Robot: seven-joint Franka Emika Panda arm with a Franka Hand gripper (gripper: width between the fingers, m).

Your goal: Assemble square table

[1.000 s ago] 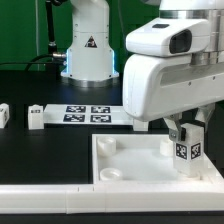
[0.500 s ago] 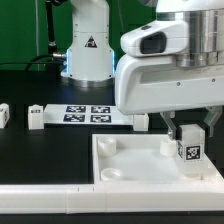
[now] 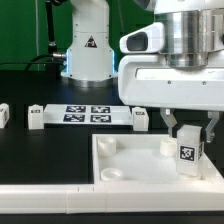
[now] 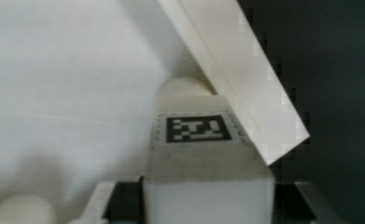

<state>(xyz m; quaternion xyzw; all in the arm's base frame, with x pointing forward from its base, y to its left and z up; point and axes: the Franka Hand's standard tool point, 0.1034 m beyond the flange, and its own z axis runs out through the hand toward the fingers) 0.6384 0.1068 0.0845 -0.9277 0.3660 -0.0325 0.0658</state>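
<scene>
Black tabletop (image 3: pixel 45 150) carried the white plastic square slab with raised rim and round corner sockets (image 3: pixel 135 165). We saw the two-finger gripper (image 3: pixel 189 133) closed on a short white tagged block leg (image 3: pixel 187 152), upright, over the slab's corner at the exterior view's right, beside the rim; contact w/ slab: couldn't tell. Behind lay the marker board (image 3: pixel 85 113) w/ a loose white leg (image 3: pixel 35 118) next to it.

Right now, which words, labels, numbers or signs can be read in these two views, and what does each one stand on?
No words or numbers are readable in either view.
Robot base: a dark triangular sign, too small to read.
Marker board: four black-and-white square tags, patterns only.
Leg in the gripper: two such tags, no text.
</scene>
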